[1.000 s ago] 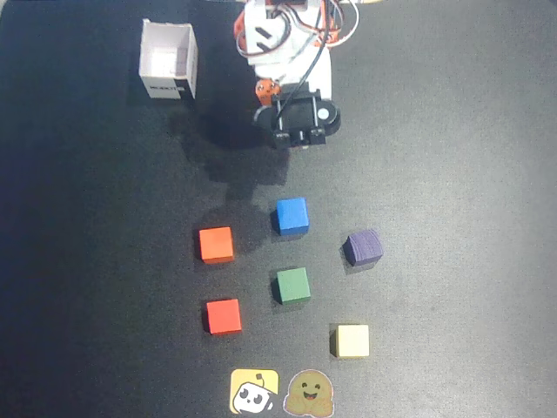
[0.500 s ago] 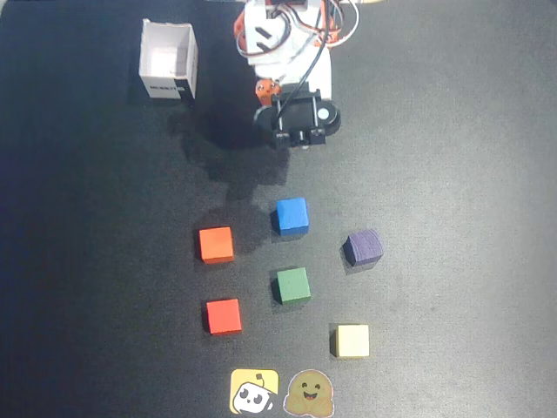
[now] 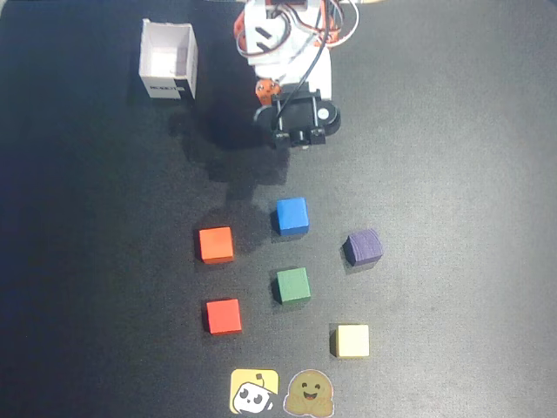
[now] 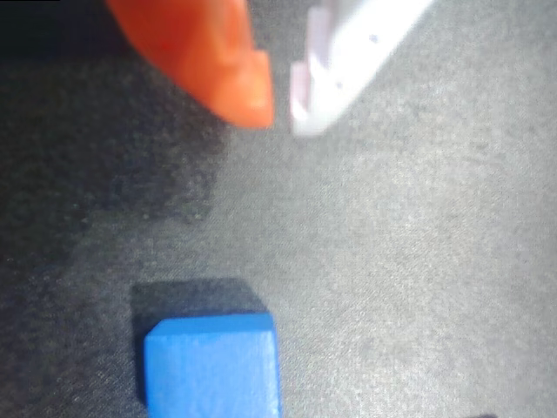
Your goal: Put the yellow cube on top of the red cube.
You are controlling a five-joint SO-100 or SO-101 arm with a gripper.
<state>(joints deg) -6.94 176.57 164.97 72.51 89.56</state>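
Observation:
The pale yellow cube (image 3: 352, 340) sits at the lower right of the black mat in the overhead view. The pure red cube (image 3: 224, 315) sits at the lower left, below a lighter orange-red cube (image 3: 216, 244). My gripper (image 3: 270, 103) hangs at the top centre, far from both cubes. In the wrist view the gripper (image 4: 280, 111) holds nothing; its orange finger (image 4: 218, 61) and white finger (image 4: 348, 52) nearly touch at the tips. Neither the yellow nor the red cube shows in the wrist view.
A blue cube (image 3: 291, 215) lies just ahead of the gripper and shows in the wrist view (image 4: 211, 366). A green cube (image 3: 293, 285) and a purple cube (image 3: 364, 247) sit mid-mat. A white open box (image 3: 168, 61) stands at the top left. Two flat stickers (image 3: 254, 392) lie at the bottom edge.

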